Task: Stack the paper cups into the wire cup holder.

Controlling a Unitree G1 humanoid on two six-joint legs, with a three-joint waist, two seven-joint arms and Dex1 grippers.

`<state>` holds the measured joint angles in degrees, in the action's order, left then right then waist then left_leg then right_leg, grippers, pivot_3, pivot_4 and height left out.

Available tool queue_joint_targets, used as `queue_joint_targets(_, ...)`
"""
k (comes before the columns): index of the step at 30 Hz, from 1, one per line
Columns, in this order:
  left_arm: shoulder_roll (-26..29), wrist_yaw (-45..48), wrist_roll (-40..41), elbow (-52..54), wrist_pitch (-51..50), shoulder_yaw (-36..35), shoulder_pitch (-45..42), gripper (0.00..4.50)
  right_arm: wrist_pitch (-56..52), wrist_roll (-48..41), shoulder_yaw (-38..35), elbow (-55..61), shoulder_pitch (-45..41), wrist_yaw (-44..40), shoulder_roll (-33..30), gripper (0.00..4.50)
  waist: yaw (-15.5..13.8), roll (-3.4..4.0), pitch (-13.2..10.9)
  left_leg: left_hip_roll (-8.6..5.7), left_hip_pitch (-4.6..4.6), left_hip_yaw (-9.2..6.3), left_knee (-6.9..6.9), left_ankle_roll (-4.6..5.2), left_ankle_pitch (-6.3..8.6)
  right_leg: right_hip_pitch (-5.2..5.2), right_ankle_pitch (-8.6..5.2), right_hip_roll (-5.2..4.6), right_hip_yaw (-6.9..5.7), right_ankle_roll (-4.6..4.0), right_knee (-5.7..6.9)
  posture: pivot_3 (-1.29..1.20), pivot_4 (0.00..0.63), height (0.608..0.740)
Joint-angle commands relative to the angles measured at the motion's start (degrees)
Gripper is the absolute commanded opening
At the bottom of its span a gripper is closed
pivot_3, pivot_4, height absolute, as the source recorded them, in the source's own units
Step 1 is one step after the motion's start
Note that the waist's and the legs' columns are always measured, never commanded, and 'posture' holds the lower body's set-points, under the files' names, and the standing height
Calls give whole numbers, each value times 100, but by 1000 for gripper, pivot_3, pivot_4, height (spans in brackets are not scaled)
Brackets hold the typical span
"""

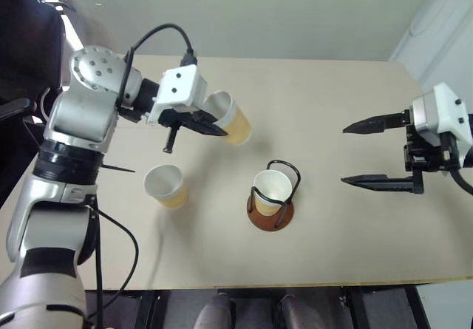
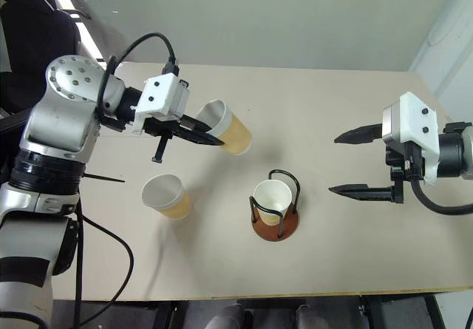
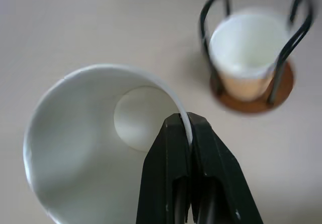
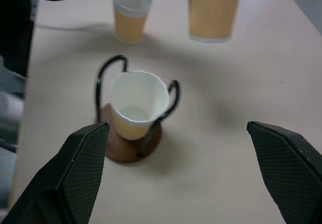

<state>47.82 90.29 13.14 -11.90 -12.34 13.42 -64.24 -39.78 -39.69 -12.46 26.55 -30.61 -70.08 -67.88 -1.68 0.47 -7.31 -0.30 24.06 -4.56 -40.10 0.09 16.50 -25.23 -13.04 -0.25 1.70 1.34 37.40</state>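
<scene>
Left gripper (image 1: pixel 211 127) clamps rim of carried paper cup (image 1: pixel 231 117), tilted aloft. Wire cup holder (image 1: pixel 272 196), one cup already seated, lies below toward table centre. Right gripper (image 1: pixel 369 154) gapes empty beyond. Third cup (image 1: pixel 165 185) stands near left arm.

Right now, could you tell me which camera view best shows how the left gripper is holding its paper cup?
The left wrist view: the left gripper is shut on the rim of the lifted cup, one finger inside, one outside. The head views show that cup tilted in the air. The right wrist view shows its tan side.
</scene>
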Motion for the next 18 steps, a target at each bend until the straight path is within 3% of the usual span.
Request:
queue_joint_targets(1, 159, 221, 481, 421, -364, -50, -251, 26, -59, -200, -327, 279, 11, 165, -44, 4500, 1, 0, 0, 0, -3, 0, -3, 1, 0, 1, 1, 0, 1, 1, 4, 0, 150, 740)
queue_joint_targets(12, 295, 221, 1797, 713, -1076, 610, -895, 26, -127, -388, -435, 520, 204, 508, -3, 4500, -5, 0, 0, -1, -15, -1, -15, 7, -3, 14, 3, -5, 0, 3, 19, 0, 150, 740)
queue_joint_targets(18, 409, 221, 2148, 744, -920, 1296, -1122, 26, -135, -432, -417, 574, 260, 631, 6, 4500, -2, 0, 0, -1, -15, 0, -14, 7, -3, 14, 3, -5, 1, 3, 19, 0, 150, 740)
